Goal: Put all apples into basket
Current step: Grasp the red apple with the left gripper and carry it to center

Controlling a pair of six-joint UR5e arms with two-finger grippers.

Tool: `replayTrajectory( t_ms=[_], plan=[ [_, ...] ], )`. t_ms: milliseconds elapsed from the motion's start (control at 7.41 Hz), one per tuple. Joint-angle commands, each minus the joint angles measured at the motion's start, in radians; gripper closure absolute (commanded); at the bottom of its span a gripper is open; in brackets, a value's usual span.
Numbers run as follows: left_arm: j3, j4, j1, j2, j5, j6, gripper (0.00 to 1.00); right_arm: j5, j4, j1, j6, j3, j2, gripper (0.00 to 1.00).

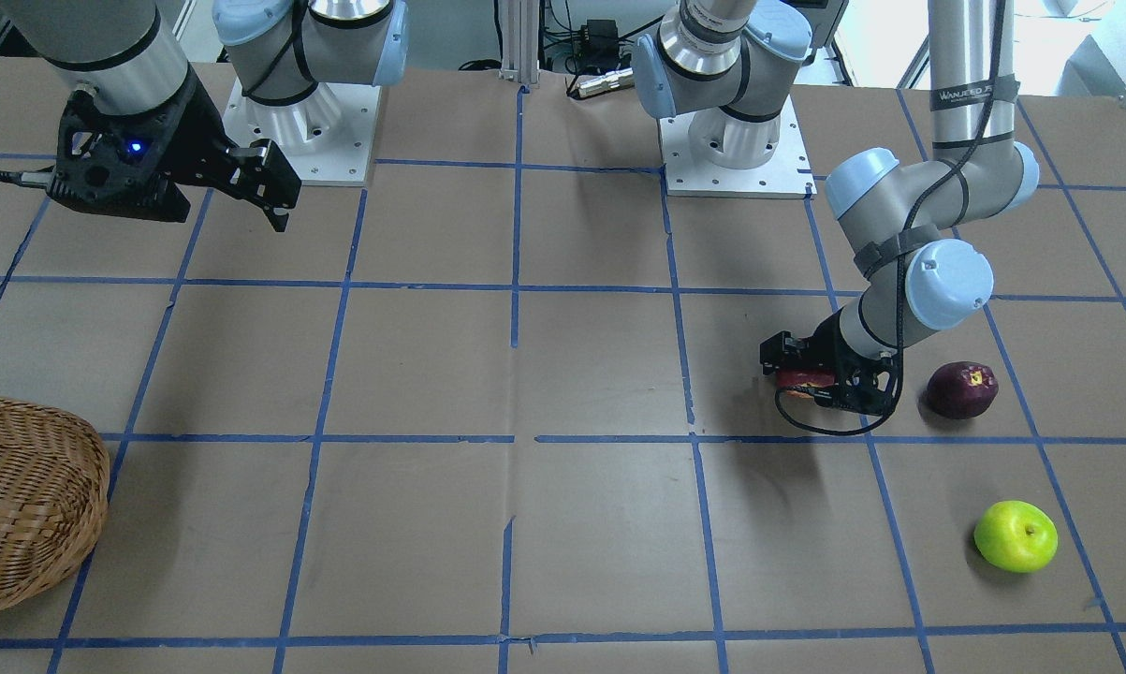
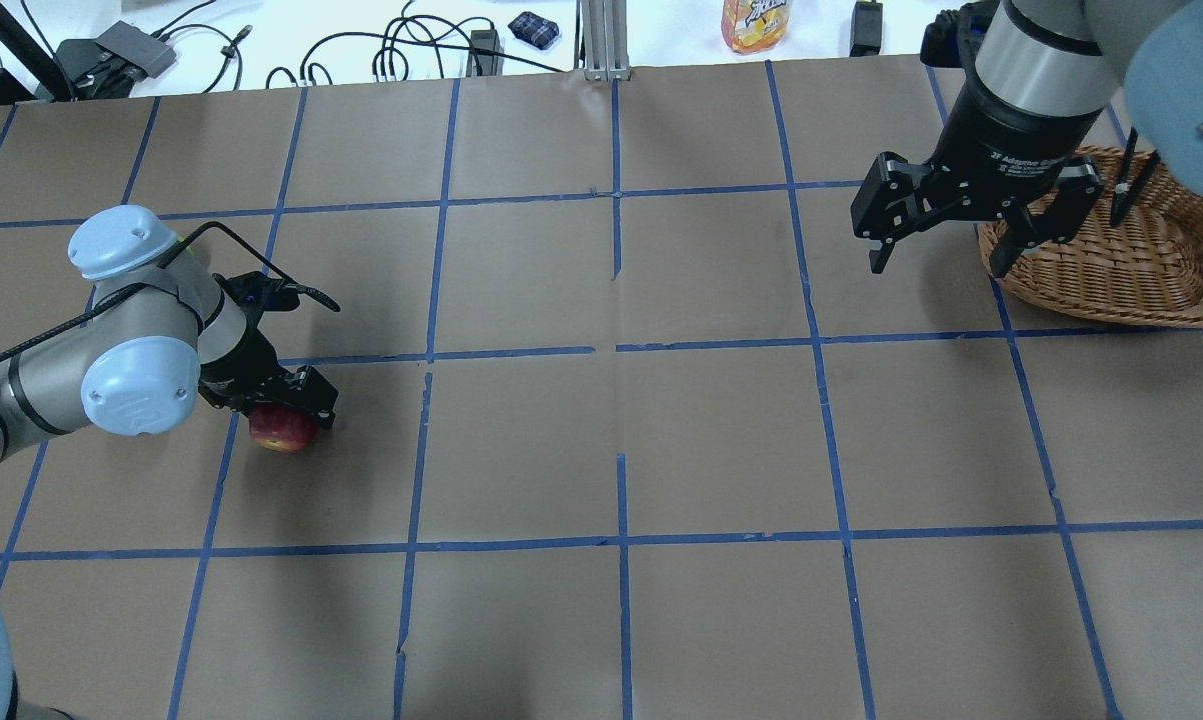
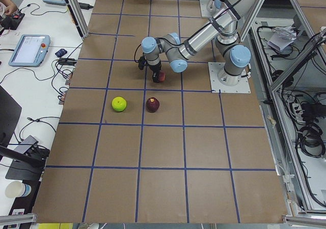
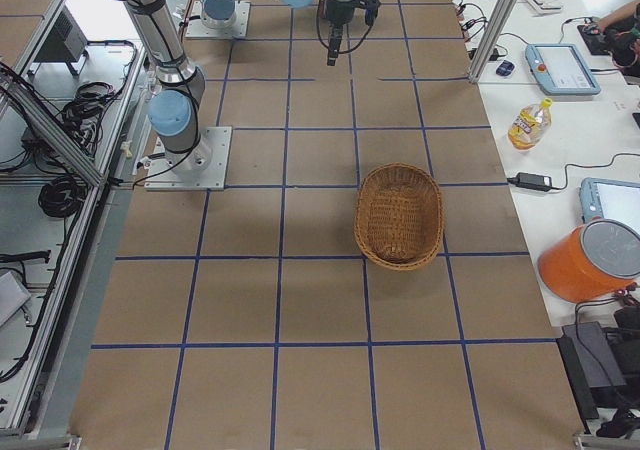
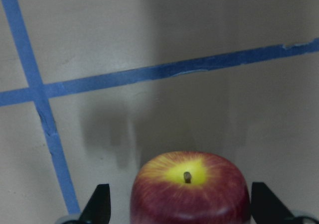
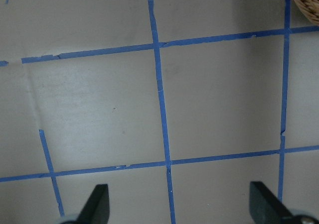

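The red apple [image 5: 189, 189] with a yellow patch sits on the table between the fingers of my left gripper [image 2: 286, 412], which is open and low around it; it also shows in the front view [image 1: 799, 378]. The maroon apple [image 1: 962, 389] and the green apple [image 1: 1016, 535] lie on the table beside the left arm. My right gripper [image 2: 936, 268] is open and empty, held above the table next to the wicker basket [image 2: 1091, 285]. The basket [image 4: 400, 215] looks empty.
The two arm bases [image 1: 300, 131] [image 1: 731, 150] stand at the robot's edge of the table. A drink bottle [image 2: 756, 20], cables and tablets lie on the white bench beyond the far edge. Blue tape lines grid the brown tabletop [image 2: 621, 430].
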Motion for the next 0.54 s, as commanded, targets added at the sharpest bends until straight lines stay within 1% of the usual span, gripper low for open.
replayTrajectory(
  t_ms=[0,135,270,405],
  plan=[
    [0.01,-0.01,-0.022,0.027,0.001,-0.007,0.61,-0.01,0.001,0.0,0.0,0.008,-0.025,0.0],
    [0.043,-0.015,-0.04,0.06,-0.006,-0.043,0.7,-0.007,0.0,0.0,0.002,0.008,-0.026,0.0],
    [0.095,-0.079,-0.112,0.093,-0.047,-0.107,0.7,-0.002,0.0,0.0,0.002,0.008,-0.026,0.0],
    [0.138,-0.143,-0.231,0.12,-0.067,-0.28,0.7,-0.011,-0.008,0.0,0.008,0.01,-0.023,0.0]
  ],
)
